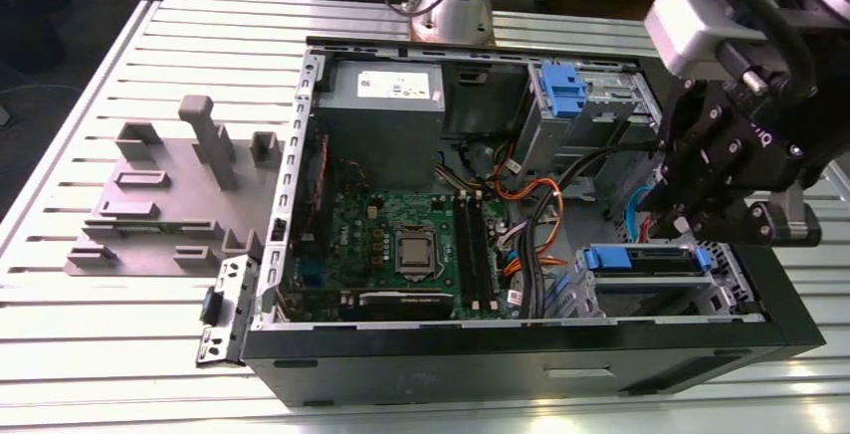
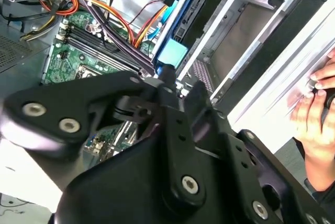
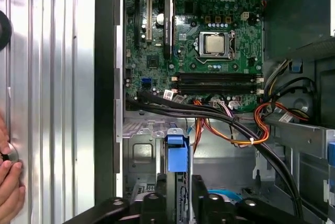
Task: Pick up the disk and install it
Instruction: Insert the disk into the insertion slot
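The disk (image 1: pixel 654 259) lies edge-up in the lower drive bay at the case's corner on the exterior view's right, its blue carrier tab (image 1: pixel 607 258) facing the motherboard. That blue tab (image 3: pixel 177 152) shows in both wrist views, just beyond my fingertips (image 2: pixel 167 72). My black gripper (image 1: pixel 686 223) hangs over the bay, directly above the disk. Its fingers stand a narrow gap apart, in line with the tab, and the disk's carrier shows below, between them. The bay's metal walls hide most of the disk.
The open computer case (image 1: pixel 531 349) lies on a slatted metal table. It holds a green motherboard (image 1: pixel 398 245), a grey power-supply box (image 1: pixel 382 96), orange and black cables (image 3: pixel 235 124) and an upper bay with a blue latch (image 1: pixel 563 91). A grey fixture (image 1: pixel 173 195) stands beside the case. A person's hand (image 2: pixel 316 109) rests on the table.
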You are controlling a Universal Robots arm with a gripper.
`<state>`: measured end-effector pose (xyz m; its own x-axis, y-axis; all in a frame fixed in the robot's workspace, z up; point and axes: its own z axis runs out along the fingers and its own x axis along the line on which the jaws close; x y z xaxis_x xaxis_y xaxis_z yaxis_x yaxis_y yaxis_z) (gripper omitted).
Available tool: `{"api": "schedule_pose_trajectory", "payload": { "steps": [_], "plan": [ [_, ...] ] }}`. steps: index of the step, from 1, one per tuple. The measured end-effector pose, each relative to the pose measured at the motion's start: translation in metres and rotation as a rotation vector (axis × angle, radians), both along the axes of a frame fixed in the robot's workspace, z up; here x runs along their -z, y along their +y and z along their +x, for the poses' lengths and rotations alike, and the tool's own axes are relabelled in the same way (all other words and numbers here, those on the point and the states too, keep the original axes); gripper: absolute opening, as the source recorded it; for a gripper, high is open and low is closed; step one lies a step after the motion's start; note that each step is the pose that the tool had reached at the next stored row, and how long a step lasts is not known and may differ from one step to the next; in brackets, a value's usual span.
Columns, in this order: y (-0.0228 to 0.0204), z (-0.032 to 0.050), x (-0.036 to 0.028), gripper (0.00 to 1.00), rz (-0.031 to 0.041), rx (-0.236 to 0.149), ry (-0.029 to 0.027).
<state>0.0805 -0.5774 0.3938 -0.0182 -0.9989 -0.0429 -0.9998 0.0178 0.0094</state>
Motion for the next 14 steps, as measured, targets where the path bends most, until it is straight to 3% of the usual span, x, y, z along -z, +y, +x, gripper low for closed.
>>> {"api": "schedule_pose_trajectory", "payload": {
  "steps": [7, 14],
  "plan": [
    [0.0000, 0.0000, 0.0127, 0.11, 0.0000, 0.000, 0.0000],
    [0.0000, 0.0000, 0.0253, 0.11, 0.0000, 0.000, 0.0000]
  ]
}}
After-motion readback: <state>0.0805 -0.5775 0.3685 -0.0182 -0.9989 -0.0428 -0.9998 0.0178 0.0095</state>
